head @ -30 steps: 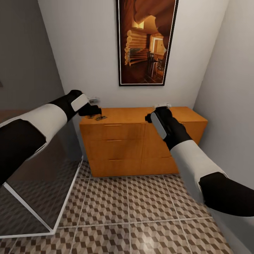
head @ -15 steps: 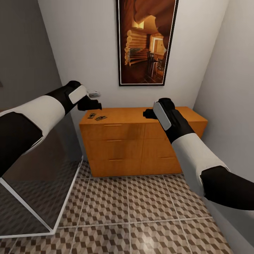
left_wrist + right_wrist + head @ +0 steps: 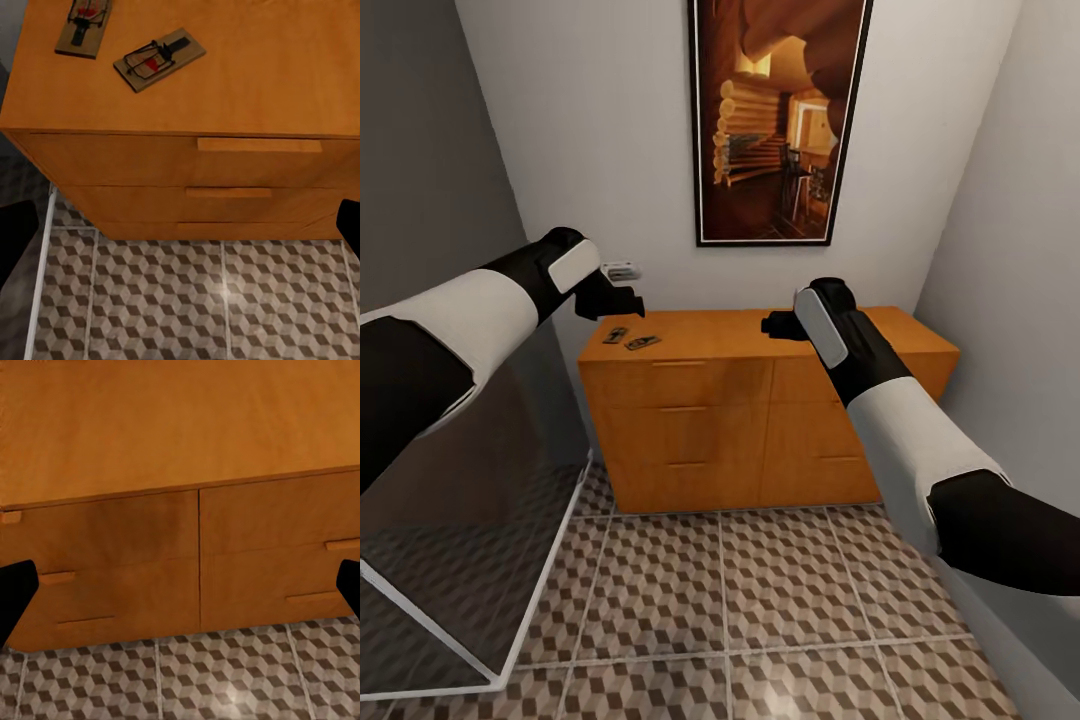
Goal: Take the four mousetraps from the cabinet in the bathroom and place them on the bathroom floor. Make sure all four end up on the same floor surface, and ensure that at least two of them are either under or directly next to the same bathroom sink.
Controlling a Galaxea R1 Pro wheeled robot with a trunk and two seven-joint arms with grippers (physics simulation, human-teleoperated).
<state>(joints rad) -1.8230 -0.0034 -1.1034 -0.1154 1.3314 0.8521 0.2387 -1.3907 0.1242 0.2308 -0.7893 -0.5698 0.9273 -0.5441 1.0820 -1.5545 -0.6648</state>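
The orange-brown cabinet [image 3: 760,400] stands against the far wall. Two mousetraps lie on its top near the left end: one [image 3: 616,335] [image 3: 84,28] and another [image 3: 643,343] [image 3: 159,58], each with a red spot and a wire bar. My left gripper [image 3: 622,298] [image 3: 181,229] hovers open above and just in front of them, holding nothing. My right gripper [image 3: 772,325] [image 3: 180,589] hangs open over the middle of the cabinet top, also holding nothing. The other two mousetraps and the sink are out of view. The cube-patterned bathroom floor [image 3: 760,590] spreads in front of the cabinet.
A grey glass panel with a white frame [image 3: 540,590] slants across the left. A tall framed picture [image 3: 775,120] hangs above the cabinet. The right wall [image 3: 1020,300] runs close to the cabinet's right end.
My left gripper rose from right over the two mousetraps to a little above them. My right gripper shifted slightly left. The head view moved a bit closer to the cabinet.
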